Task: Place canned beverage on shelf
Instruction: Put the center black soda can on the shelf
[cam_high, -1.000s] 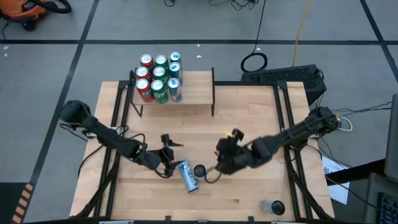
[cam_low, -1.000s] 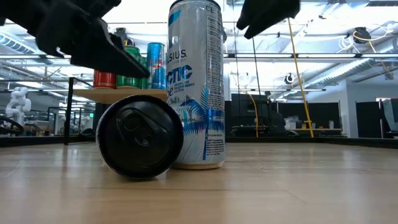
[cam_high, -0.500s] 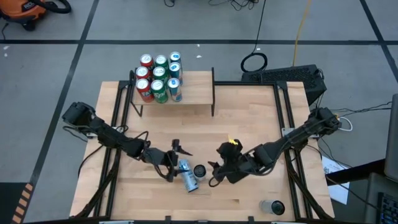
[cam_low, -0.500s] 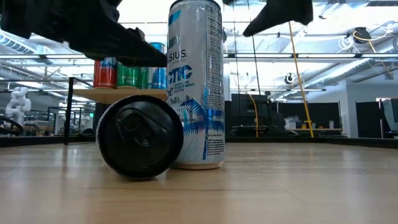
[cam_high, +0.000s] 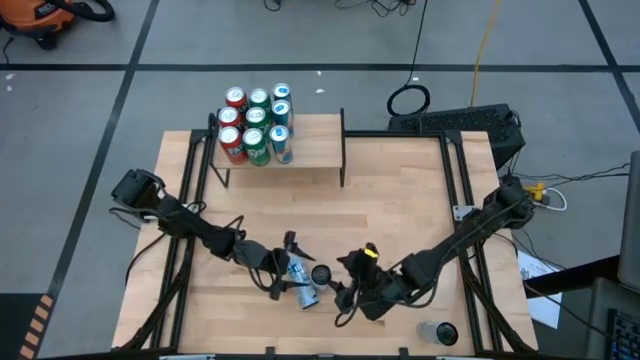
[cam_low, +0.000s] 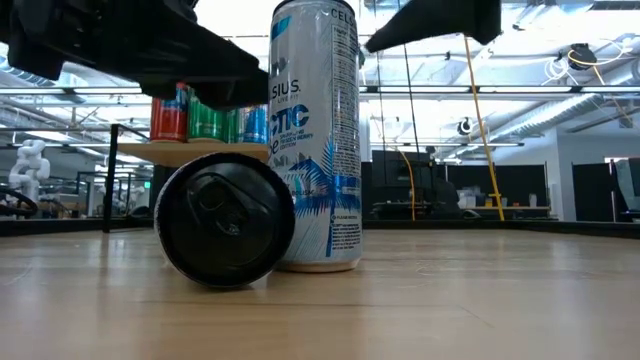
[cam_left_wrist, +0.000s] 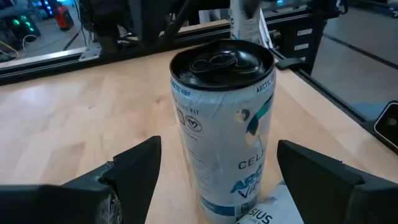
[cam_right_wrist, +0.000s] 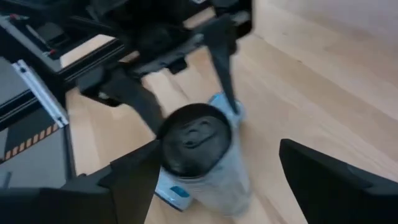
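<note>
Moved: both grippers have closed in on the two cans over the last second.
Upright can (cam_high: 321, 274): your white-and-blue beverage can stands at the table's front centre, well apart from the shelf.
Lying can (cam_high: 302, 291): on its side, touching the upright one, dark end toward the low camera.
Left gripper (cam_high: 287, 270): fingers spread wide either side of the upright can, not touching it.
Right gripper (cam_high: 345, 286): just beside the upright can on the opposite side, fingers also wide, holding nothing.
Shelf (cam_high: 312, 150): at the table's back, with red, green and blue cans grouped at its left end.
Spare can (cam_high: 437, 332): upright at the front right corner.
</note>
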